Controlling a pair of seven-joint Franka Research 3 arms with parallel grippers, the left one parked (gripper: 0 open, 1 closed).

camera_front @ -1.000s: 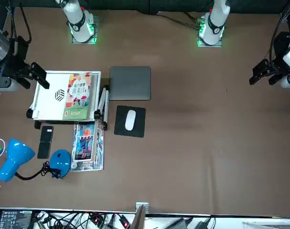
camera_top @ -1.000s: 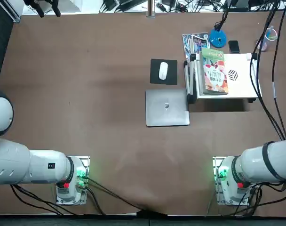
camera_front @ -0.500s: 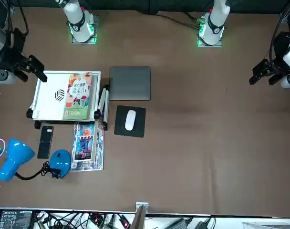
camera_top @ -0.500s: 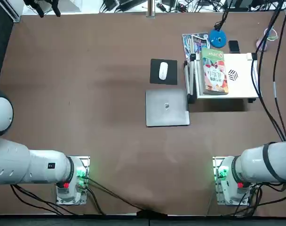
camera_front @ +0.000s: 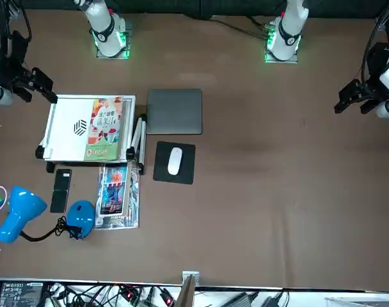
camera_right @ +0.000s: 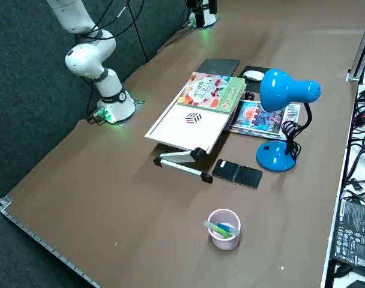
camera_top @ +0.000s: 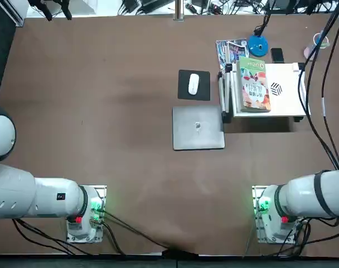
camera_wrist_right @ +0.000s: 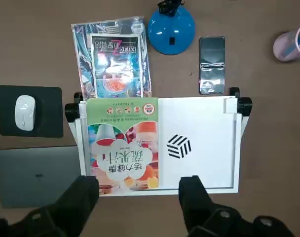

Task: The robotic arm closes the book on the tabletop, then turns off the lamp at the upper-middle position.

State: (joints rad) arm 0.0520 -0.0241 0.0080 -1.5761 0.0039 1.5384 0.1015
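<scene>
The book [camera_wrist_right: 123, 145] lies closed, green cover up, on the left half of a white stand [camera_wrist_right: 199, 143]; it also shows at book [camera_top: 253, 85] and book [camera_front: 106, 128]. The lamp's blue round base [camera_top: 257, 46] stands on the tabletop [camera_top: 102, 111] just beyond the stand, and its blue head [camera_right: 287, 90] hangs away from the magazine. My right gripper [camera_front: 33, 88] hovers off the stand's near right corner, high above the table. In the wrist view the right gripper [camera_wrist_right: 139, 183] is open, fingers wide apart with nothing between them.
A grey laptop [camera_top: 198, 128] and a white mouse [camera_top: 193, 84] on a black pad lie left of the stand. A blue-toned magazine [camera_top: 231, 50], a black phone [camera_top: 277, 54] and a pink cup [camera_right: 223, 228] sit near the lamp. Cables hang along the right edge.
The right gripper has drawn back from the stand's right end toward the robot's side. The book, stand and lamp have not moved.
</scene>
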